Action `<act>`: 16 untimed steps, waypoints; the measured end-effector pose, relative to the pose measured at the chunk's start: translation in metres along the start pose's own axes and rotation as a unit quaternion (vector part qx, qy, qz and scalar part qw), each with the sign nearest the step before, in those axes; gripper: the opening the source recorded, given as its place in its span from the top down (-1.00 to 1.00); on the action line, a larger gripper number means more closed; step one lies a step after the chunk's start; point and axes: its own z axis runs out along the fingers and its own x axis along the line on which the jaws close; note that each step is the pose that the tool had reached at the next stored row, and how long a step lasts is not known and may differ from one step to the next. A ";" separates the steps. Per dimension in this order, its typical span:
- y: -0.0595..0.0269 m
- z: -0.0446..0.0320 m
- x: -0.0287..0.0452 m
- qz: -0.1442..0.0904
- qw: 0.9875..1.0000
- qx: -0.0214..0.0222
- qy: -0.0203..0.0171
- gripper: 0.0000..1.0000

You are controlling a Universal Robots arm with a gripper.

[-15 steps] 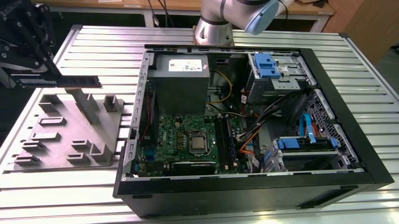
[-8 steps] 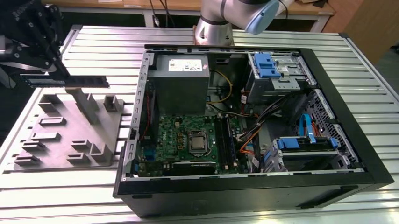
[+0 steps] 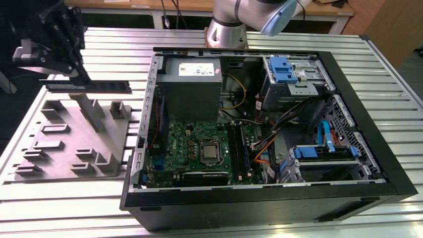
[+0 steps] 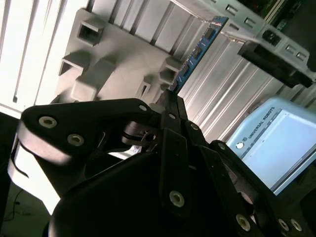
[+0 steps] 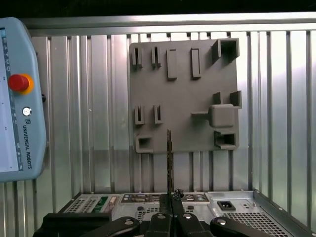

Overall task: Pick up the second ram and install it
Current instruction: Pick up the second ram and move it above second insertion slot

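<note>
Second ram in the grip, up off the fixture.
You had the black linkage gripper (image 3: 79, 79) pinched shut on the flat faces of the thin, dark, narrow second ram (image 3: 99, 87). It was held level and clear above the grey moulded fixture plate (image 3: 66, 144), at about ten o'clock from the green motherboard (image 3: 185, 144) inside the open black computer case (image 3: 264, 198) in the exterior view. Judgement: the face grip likely left the board's long edge free for a slot.

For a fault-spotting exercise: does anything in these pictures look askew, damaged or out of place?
Nothing stands out. The gripper holds the ram level over the grey tray, beside the open case. No damage shows.
</note>
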 end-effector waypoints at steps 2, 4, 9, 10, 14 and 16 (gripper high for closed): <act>-0.0060 0.0003 -0.0002 0.000 1.000 0.000 0.000 0.77; -0.0115 0.0006 -0.0004 0.000 1.000 0.000 0.000 0.77; -0.0261 0.0015 -0.0009 0.000 1.000 0.000 0.000 0.77; -0.0290 0.0016 -0.0010 0.000 1.000 0.000 0.000 0.77; -0.0405 0.0022 -0.0014 0.000 1.000 0.000 0.000 0.77; -0.0455 0.0026 -0.0016 0.000 1.000 0.000 0.000 0.77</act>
